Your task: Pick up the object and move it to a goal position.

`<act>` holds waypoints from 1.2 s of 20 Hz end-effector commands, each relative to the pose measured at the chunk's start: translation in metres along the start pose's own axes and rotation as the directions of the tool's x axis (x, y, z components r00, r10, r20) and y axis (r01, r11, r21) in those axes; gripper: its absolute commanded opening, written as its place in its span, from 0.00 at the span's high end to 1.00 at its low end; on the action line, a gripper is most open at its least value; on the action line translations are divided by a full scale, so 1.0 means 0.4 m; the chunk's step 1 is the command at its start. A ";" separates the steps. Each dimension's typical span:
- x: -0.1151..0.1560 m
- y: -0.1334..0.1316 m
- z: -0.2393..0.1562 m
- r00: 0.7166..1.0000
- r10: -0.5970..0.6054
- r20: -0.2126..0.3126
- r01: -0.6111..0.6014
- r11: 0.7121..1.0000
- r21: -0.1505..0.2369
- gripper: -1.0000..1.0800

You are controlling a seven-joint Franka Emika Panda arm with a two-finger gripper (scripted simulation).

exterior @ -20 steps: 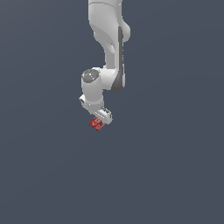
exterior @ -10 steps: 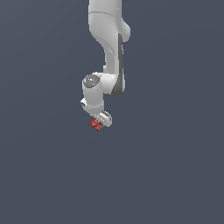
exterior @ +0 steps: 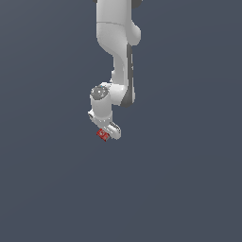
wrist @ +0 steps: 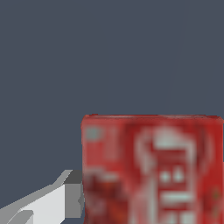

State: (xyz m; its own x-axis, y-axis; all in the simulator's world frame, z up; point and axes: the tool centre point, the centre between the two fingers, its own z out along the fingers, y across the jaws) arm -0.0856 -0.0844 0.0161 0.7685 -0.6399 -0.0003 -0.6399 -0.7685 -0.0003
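Note:
The red block (exterior: 102, 134) with faint whitish marks sits at the tip of my white gripper (exterior: 106, 135) in the exterior view, below the wrist. In the wrist view the block (wrist: 151, 168) fills much of the frame, very close to the camera. One pale grey finger (wrist: 52, 201) presses against its side. The other finger is hidden behind the block. The gripper is shut on the block, which still rests on the flat dark grey ground.
A plain dark grey surface (exterior: 189, 189) spreads all around. The white arm (exterior: 116, 42) reaches down from the top of the exterior view. No goal marker shows.
The arm has shifted slightly toward the exterior view's right and a little downward, while the block has stayed where it was. The gripper has only just come down around the block.

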 end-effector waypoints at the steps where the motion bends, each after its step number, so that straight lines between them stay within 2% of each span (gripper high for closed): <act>1: 0.001 0.001 0.002 1.000 0.001 0.000 -0.001 1.000 0.000 1.00; 14: 0.000 0.003 -0.015 1.000 0.000 -0.001 0.000 1.000 0.001 1.00; 24: 0.001 0.037 -0.142 1.000 0.000 0.000 0.000 1.000 0.001 1.00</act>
State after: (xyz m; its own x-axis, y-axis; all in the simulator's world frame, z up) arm -0.0932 -0.0939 0.0623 0.7685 -0.6399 -0.0009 -0.6399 -0.7685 -0.0008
